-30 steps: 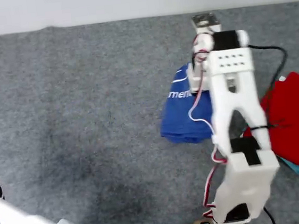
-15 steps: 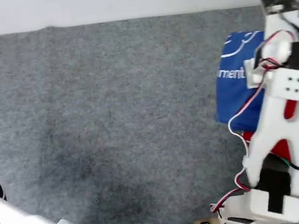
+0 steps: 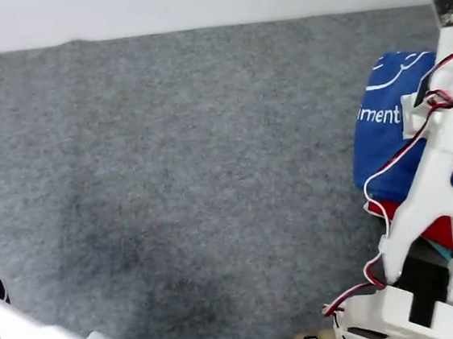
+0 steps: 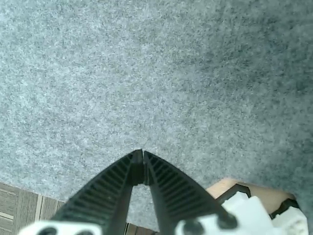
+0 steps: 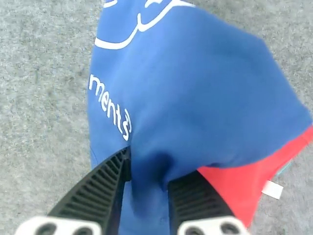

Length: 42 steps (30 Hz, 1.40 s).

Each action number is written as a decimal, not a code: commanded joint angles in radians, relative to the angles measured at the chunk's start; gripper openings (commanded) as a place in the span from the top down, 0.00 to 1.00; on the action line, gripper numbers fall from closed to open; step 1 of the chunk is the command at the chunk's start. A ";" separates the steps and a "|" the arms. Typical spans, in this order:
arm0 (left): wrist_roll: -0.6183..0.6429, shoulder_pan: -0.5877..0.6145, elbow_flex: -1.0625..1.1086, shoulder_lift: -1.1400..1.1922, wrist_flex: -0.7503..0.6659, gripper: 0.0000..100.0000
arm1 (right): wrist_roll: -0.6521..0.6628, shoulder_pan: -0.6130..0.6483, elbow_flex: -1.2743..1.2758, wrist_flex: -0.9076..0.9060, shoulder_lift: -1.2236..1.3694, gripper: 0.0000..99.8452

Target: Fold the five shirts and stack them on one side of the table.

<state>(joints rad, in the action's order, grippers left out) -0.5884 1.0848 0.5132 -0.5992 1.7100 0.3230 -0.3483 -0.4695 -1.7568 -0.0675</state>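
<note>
Right end effector [image 5: 146, 169] tight on blue shirt [image 3: 381, 141], long axis near-to-far; left end effector [image 4: 143, 155] tips together.

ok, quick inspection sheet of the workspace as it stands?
Surface: grey mat, flat.
Job's things: blue shirt folded, overlapping the red shirt from above, at one side of the table.
Clutter: nothing seen.
Grippers: right gripper shut on the blue shirt's edge; left gripper shut, over the mat.
Cables: red and white wires run along the right arm.
Surroundings: white wall behind the table.
</note>
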 commanded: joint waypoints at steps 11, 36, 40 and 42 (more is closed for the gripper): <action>-0.003 -0.002 -0.025 -0.018 0.005 0.99 | -0.161 0.116 0.161 -0.039 -0.119 0.99; -0.005 -0.002 0.058 -0.025 -0.037 0.99 | 0.081 -0.283 0.238 0.180 -0.111 0.99; -0.005 -0.003 0.058 -0.025 -0.037 0.99 | 0.117 -0.318 0.293 0.292 -0.061 0.99; -0.005 -0.003 0.056 -0.025 -0.037 0.99 | 0.133 -0.328 0.311 0.335 -0.016 0.99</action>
<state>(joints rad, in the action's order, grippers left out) -0.5900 1.0848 0.5731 -0.5992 1.6886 0.4289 -0.6475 -0.1596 -1.4883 -0.1059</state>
